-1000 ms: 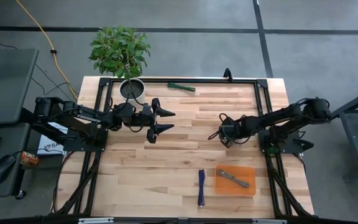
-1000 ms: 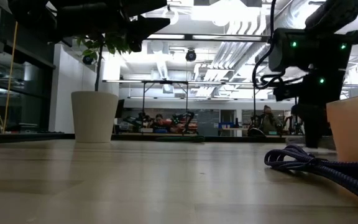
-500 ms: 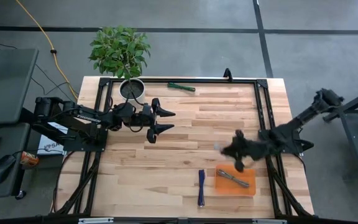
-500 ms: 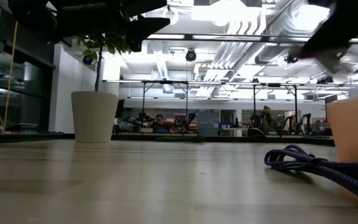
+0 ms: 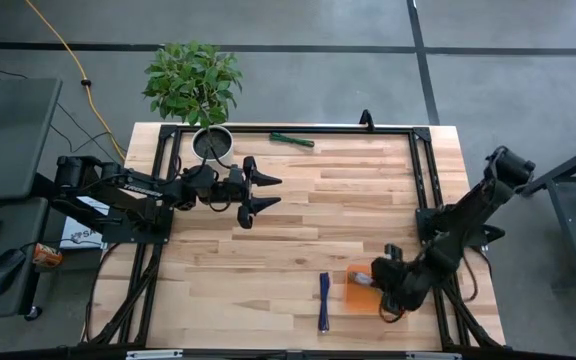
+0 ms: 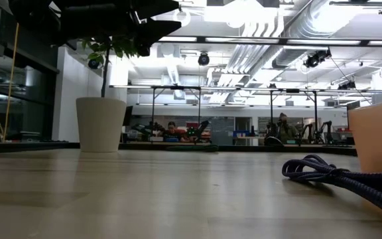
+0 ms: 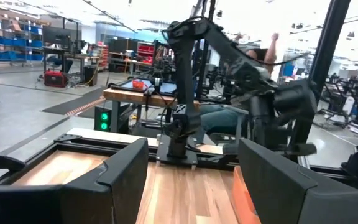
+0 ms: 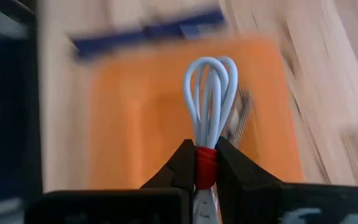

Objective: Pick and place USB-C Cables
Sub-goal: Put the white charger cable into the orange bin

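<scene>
My right gripper [image 5: 386,286] hangs over the orange tray [image 5: 363,296] near the table's front right, shut on the white cable with a red band [image 8: 211,93]. A silvery grey cable [image 8: 243,116] lies in the tray [image 8: 129,124] behind the white loops. The dark blue cable [image 5: 323,300] lies on the table left of the tray and also shows in the low view [image 6: 340,178]. The green cable [image 5: 292,140] lies at the far edge. My left gripper [image 5: 268,193] is open and empty above the table's left middle. My right gripper pinches the white cable at its red-wrapped band [image 8: 206,159] between its two fingers. The cable lies along the fingers, and its white loops [image 8: 211,81] stick out past the fingertips. It is lifted clear, above the orange tray.
A potted plant [image 5: 208,140] stands at the far left corner of the table. Black frame rails [image 5: 420,170] run along the table's sides and far edge. Bare wood lies between the two arms.
My right gripper has swung from the table's right middle toward the near edge. It now hangs over the orange tray and has gone out of the low view.
</scene>
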